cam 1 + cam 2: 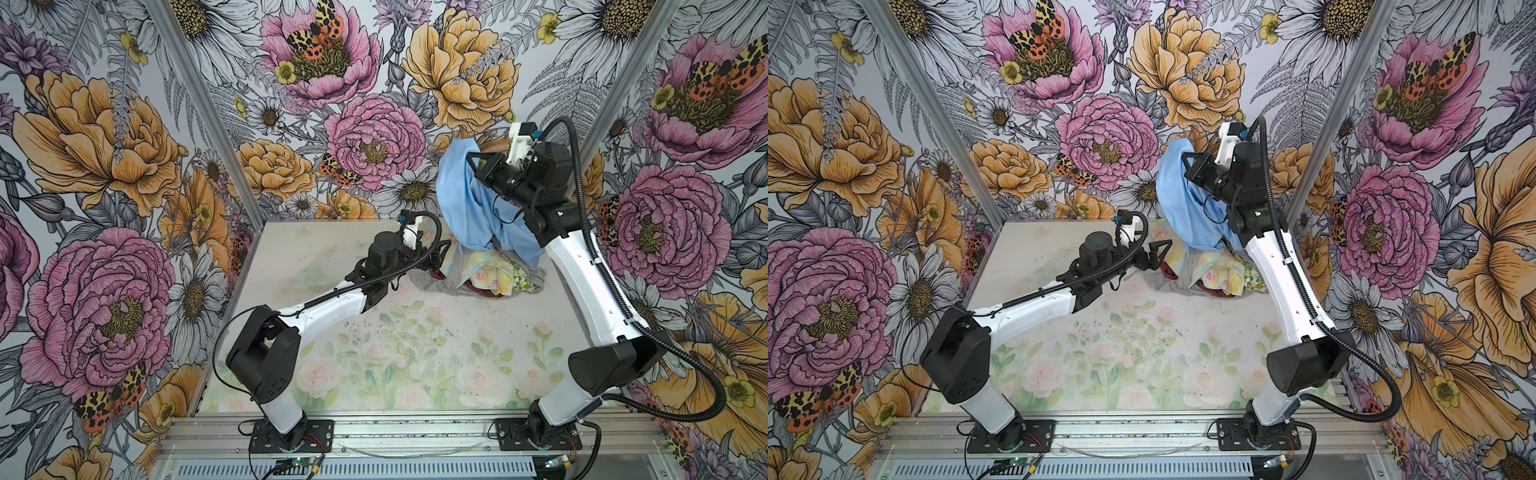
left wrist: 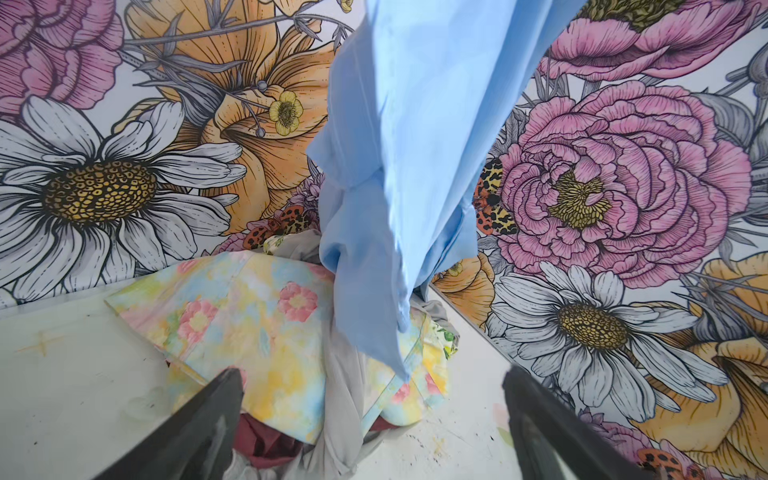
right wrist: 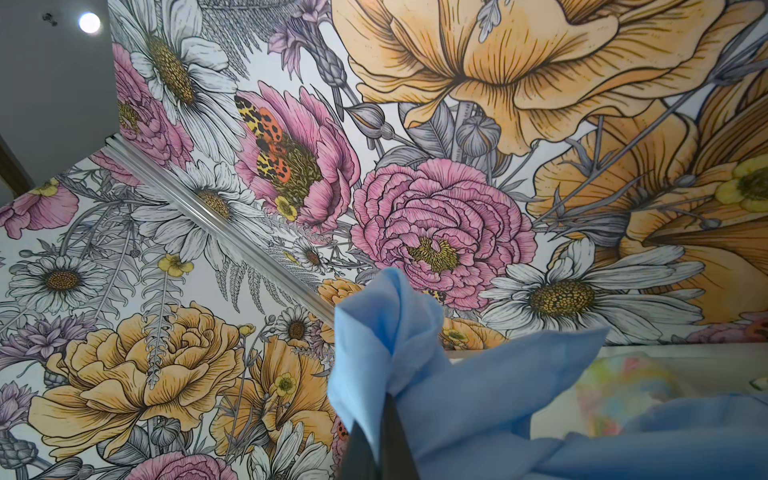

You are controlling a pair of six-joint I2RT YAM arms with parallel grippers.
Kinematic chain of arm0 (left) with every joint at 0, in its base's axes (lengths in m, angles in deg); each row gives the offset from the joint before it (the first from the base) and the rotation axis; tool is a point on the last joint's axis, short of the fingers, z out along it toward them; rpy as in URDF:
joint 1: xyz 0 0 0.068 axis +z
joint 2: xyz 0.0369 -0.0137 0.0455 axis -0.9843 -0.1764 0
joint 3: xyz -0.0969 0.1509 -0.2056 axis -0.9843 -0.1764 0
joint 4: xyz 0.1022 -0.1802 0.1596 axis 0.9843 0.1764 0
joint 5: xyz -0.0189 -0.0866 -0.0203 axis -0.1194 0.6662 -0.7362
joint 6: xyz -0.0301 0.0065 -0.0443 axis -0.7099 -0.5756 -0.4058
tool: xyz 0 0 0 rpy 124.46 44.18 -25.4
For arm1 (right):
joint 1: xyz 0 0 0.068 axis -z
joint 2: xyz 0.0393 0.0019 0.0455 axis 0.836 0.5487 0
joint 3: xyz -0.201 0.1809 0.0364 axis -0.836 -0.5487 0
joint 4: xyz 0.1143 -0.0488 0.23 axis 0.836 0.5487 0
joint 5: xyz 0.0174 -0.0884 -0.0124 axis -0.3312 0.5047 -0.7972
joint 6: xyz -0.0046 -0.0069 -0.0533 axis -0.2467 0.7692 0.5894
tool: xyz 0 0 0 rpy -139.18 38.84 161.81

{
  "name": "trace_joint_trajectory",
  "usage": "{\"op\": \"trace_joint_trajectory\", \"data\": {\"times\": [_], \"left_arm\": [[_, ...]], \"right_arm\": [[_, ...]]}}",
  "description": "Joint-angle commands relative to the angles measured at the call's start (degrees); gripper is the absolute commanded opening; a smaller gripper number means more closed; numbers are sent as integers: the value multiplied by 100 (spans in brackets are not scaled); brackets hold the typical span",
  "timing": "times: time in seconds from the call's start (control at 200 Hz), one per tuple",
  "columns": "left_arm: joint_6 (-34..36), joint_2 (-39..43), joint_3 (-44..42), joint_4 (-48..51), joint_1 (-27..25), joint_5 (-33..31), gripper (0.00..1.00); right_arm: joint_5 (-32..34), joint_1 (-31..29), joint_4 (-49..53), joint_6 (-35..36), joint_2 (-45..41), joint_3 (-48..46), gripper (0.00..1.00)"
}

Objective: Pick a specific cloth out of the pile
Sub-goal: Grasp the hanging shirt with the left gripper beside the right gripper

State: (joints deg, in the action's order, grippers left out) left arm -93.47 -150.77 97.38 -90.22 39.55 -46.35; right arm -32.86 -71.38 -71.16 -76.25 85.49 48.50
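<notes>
Well, the right jaws are pinched tight on a bunched fold of the large plain sky-blue cloth [image 1: 459, 195], holding it high above the worktop [image 1: 395, 353], up near the flowered back wall [image 1: 374, 83]. In the right wrist view the blue fabric puffs out past the closed jaws.

From that pinch the thin cloth falls in long soft folds. Part of it is draped behind the white-and-black right arm [image 1: 569, 266]. Its lowest folds reach down to the top of the pile [image 1: 490, 276] of mixed fabrics; I cannot tell whether they rest on it or only hang in front.

The left jaws stand spread wide with nothing between them, well above the worktop and just beside the left edge of the pile. In the left wrist view the two dark fingers [image 2: 208, 419] frame the heap. A pastel yellow-and-pink floral piece [image 2: 257, 316] lies on top, a grey strip [image 2: 345, 395] runs through it, and a dark maroon piece [image 2: 266, 440] lies underneath.

The pile sits at the far right of the pale flower-printed worktop, close to the back wall.
</notes>
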Motion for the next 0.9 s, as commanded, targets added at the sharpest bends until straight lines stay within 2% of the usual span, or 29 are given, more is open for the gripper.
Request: {"op": "trace_joint_trajectory", "data": {"times": [0.0,0.275,0.32,0.36,0.415,0.465,0.49,0.655,0.83,0.84,0.895], "left_arm": [[-137,-602,453,-1021,-57,-237,99],[-214,-2288,2136,-1868,-84,150,99],[-333,-2543,2446,-1985,-81,217,96],[-445,-2754,2740,-2000,-83,285,83],[-559,-2958,3089,-1947,-79,368,49],[-582,-3051,3294,-1905,-71,553,10],[-591,-3048,3340,-1857,-78,560,0],[-682,-2691,3213,-1585,49,578,0],[-600,-2328,3388,-895,155,621,0],[-596,-2315,3410,-861,154,620,0],[-570,-2265,3592,-593,164,584,0]], "right_arm": [[-15,-73,-358,-76,-396,-299,0],[102,-85,-896,-593,-775,-1236,0],[177,-73,-926,-626,-820,-1342,0],[241,-48,-928,-645,-862,-1440,0],[291,37,-929,-669,-906,-1568,0],[317,147,-928,-674,-950,-1693,0],[324,218,-930,-687,-970,-1767,0],[248,739,-945,-739,-1052,-2314,0],[325,1141,-939,-211,-1149,-3026,0],[331,1163,-937,-150,-1156,-3065,1],[329,1240,-955,151,-1188,-3281,26]]}}
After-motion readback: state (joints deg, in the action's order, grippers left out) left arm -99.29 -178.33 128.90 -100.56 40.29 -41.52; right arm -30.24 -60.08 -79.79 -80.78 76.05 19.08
